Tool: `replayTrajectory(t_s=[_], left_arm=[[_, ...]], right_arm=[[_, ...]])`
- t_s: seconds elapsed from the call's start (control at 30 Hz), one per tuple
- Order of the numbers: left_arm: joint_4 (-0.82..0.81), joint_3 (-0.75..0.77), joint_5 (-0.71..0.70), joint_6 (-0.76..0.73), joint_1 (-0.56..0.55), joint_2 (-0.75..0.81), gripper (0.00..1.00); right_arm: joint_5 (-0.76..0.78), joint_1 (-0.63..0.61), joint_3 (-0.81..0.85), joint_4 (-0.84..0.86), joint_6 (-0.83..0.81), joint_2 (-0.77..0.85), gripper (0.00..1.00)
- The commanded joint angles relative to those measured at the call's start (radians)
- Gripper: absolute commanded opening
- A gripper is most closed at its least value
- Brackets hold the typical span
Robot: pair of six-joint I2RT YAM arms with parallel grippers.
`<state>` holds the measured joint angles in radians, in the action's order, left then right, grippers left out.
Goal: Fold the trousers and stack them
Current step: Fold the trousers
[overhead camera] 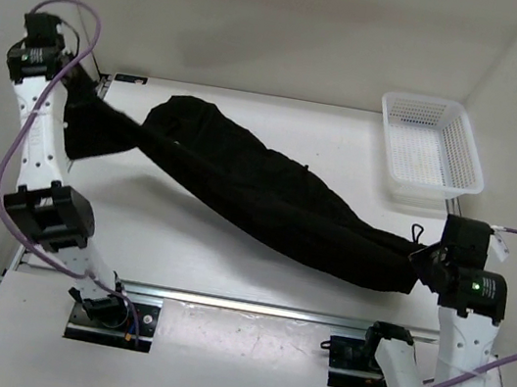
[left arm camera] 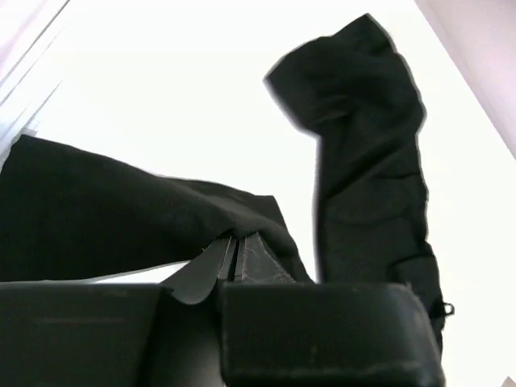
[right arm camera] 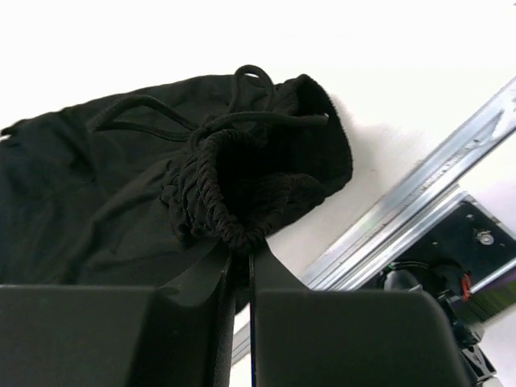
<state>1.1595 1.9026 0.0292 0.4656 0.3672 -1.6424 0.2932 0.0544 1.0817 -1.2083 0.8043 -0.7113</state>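
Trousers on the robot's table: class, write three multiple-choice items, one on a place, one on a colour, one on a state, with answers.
1. Where does the basket stand? A near left; B far right; C centre.
2. What colour are the trousers? A black; B blue; C red.
3. The right gripper is: A open; B shut on the trousers; C holding the basket.
Answers: B, it sits by the far right wall; A, the cloth is black throughout; B, the right wrist view shows cloth pinched in it.
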Motion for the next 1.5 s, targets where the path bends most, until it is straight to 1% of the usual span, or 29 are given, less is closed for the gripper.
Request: replayTrajectory(t_s=[0.0, 0.03, 0.07, 0.1, 0.13, 0.17, 0.23, 0.27, 0.3, 0.33, 0.37, 0.4, 0.43, 0.5, 0.53, 0.7, 0.83, 0.87, 0.9, 0.93, 1.0, 1.03, 1.07, 1.13, 1.2, 1.27, 1.37, 1.43, 1.47], left_arm=[[0.014, 0.254, -0.02, -0.027, -0.077, -0.149, 0.1], [0.035, 0.329, -0.02, -0.027, -0.095, -0.199, 0.1], [0.054, 0.401, -0.029, -0.042, -0.112, -0.303, 0.1], [0.069, 0.476, -0.029, -0.051, -0.143, -0.36, 0.1], [0.095, 0.619, -0.014, -0.051, -0.16, -0.414, 0.1], [0.095, 0.671, -0.014, -0.051, -0.174, -0.5, 0.1], [0.051, 0.729, 0.009, -0.051, -0.204, -0.562, 0.1], [-0.011, 0.742, 0.027, -0.051, -0.205, -0.591, 0.1], [-0.036, 0.757, 0.05, -0.042, -0.218, -0.656, 0.13], [-0.053, 0.806, 0.095, -0.026, -0.218, -0.69, 0.25], [-0.067, 0.831, 0.11, -0.025, -0.229, -0.721, 0.65], [-0.101, 0.845, 0.12, -0.009, -0.229, -0.755, 0.9], [-0.122, 0.845, 0.12, 0.005, -0.229, -0.755, 1.0], [-0.167, 0.817, 0.12, 0.005, -0.229, -0.728, 1.0], [-0.194, 0.805, 0.12, -0.004, -0.229, -0.715, 1.0], [-0.195, 0.725, 0.106, -0.05, -0.229, -0.656, 1.0], [-0.155, 0.629, 0.054, -0.096, -0.229, -0.625, 1.0], [-0.155, 0.606, 0.054, -0.111, -0.229, -0.613, 0.94], [-0.141, 0.552, 0.054, -0.126, -0.229, -0.613, 0.82], [-0.132, 0.527, 0.043, -0.127, -0.229, -0.613, 0.7], [-0.132, 0.454, 0.031, -0.148, -0.229, -0.603, 0.55], [-0.12, 0.435, 0.031, -0.148, -0.229, -0.603, 0.57], [-0.104, 0.42, 0.031, -0.162, -0.229, -0.622, 0.63], [-0.08, 0.395, 0.031, -0.162, -0.229, -0.654, 0.9], [-0.066, 0.373, 0.022, -0.162, -0.229, -0.674, 1.0], [-0.053, 0.354, 0.012, -0.147, -0.218, -0.689, 1.0], [-0.067, 0.329, 0.021, -0.119, -0.208, -0.729, 1.0], [-0.077, 0.38, 0.057, -0.093, -0.208, -0.764, 1.0], [-0.077, 0.409, 0.066, -0.093, -0.208, -0.813, 1.0]], right_arm=[[0.102, -0.004, 0.026, 0.01, 0.006, -0.048, 0.0], [0.103, -0.004, 0.026, 0.027, 0.015, -0.057, 0.0], [0.118, -0.004, 0.026, 0.045, 0.015, -0.082, 0.0], [0.127, -0.004, 0.026, 0.055, 0.015, -0.097, 0.0], [0.136, 0.005, 0.026, 0.065, 0.015, -0.114, 0.0], [0.136, 0.005, 0.026, 0.091, 0.015, -0.152, 0.0], [0.149, 0.005, 0.026, 0.13, 0.015, -0.194, 0.0], [0.149, 0.005, 0.026, 0.175, 0.015, -0.244, 0.0], [0.149, 0.018, 0.026, 0.205, -0.002, -0.273, 0.01], [0.13, 0.018, 0.026, 0.245, -0.029, -0.302, 0.09], [0.13, 0.027, 0.047, 0.26, -0.04, -0.379, 0.2], [0.151, 0.027, 0.063, 0.271, -0.04, -0.416, 0.57], [0.165, 0.027, 0.09, 0.271, -0.05, -0.45, 0.72], [0.19, 0.048, 0.119, 0.283, -0.059, -0.525, 0.89], [0.19, 0.058, 0.129, 0.283, -0.059, -0.537, 0.89], [0.179, 0.081, 0.118, 0.332, -0.105, -0.547, 0.89], [0.087, 0.104, 0.109, 0.352, -0.166, -0.556, 0.89], [0.061, 0.113, 0.109, 0.352, -0.178, -0.556, 0.89], [0.032, 0.113, 0.109, 0.352, -0.195, -0.556, 0.89], [-0.055, 0.113, 0.109, 0.352, -0.238, -0.556, 0.87], [-0.126, 0.113, 0.09, 0.343, -0.247, -0.57, 0.86], [-0.158, 0.113, 0.078, 0.331, -0.248, -0.57, 0.84], [-0.192, 0.113, 0.061, 0.331, -0.235, -0.57, 0.84], [-0.213, 0.113, -0.003, 0.331, -0.22, -0.542, 0.84], [-0.262, 0.139, -0.072, 0.331, -0.206, -0.504, 0.86], [-0.324, 0.185, -0.12, 0.331, -0.192, -0.463, 0.87], [-0.379, 0.206, -0.203, 0.331, -0.183, -0.397, 0.87], [-0.379, 0.206, -0.238, 0.331, -0.183, -0.369, 0.87], [-0.379, 0.206, -0.238, 0.331, -0.183, -0.36, 0.87]])
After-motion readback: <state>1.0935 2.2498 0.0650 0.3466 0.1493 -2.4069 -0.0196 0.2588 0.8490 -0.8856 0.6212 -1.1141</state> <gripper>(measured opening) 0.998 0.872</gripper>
